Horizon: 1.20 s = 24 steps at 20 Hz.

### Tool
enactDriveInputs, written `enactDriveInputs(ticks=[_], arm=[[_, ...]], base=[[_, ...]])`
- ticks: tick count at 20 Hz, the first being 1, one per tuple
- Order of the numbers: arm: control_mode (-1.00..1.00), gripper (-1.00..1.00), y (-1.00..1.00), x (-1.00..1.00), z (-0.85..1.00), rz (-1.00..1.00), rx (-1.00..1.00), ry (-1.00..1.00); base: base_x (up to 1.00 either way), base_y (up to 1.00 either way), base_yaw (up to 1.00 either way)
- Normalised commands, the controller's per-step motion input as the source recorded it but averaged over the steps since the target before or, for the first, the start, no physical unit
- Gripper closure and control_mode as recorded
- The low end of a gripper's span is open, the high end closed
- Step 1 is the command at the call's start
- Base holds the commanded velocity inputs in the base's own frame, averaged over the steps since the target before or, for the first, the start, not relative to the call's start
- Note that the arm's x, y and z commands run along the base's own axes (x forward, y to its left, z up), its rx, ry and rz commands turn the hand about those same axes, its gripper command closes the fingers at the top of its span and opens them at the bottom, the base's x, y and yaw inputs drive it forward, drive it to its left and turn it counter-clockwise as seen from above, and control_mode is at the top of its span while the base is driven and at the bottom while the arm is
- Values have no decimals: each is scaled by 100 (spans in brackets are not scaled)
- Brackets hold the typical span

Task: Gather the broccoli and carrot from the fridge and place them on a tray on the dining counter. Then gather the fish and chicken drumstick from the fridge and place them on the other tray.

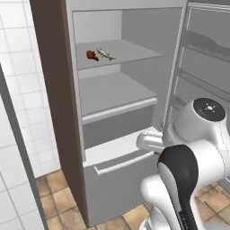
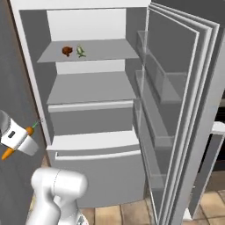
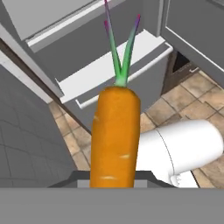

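**Carrot gripped outside open fridge**

While the fridge (image 2: 94, 145) door stands open, gripper (image 2: 17, 139) is clamped on the carrot (image 3: 114, 135), left of the fridge. Chicken drumstick (image 1: 92, 55) and fish (image 1: 106, 54) lie side by side on its upper shelf.

Open fridge door (image 2: 176, 110), tiled floor (image 1: 58, 202)
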Motion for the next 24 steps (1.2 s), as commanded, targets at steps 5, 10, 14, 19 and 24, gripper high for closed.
enactDriveInputs(ticks=[5,10,14,19,24], arm=[[100,100,0,0,0,0,0,0],[100,100,0,0,0,0,0,0],[100,100,0,0,0,0,0,0],[100,100,0,0,0,0,0,0],[100,100,0,0,0,0,0,0]], base=[[-63,0,-36],[-73,0,-40],[-79,-3,-38],[-83,-11,-37],[-77,-16,-36]])
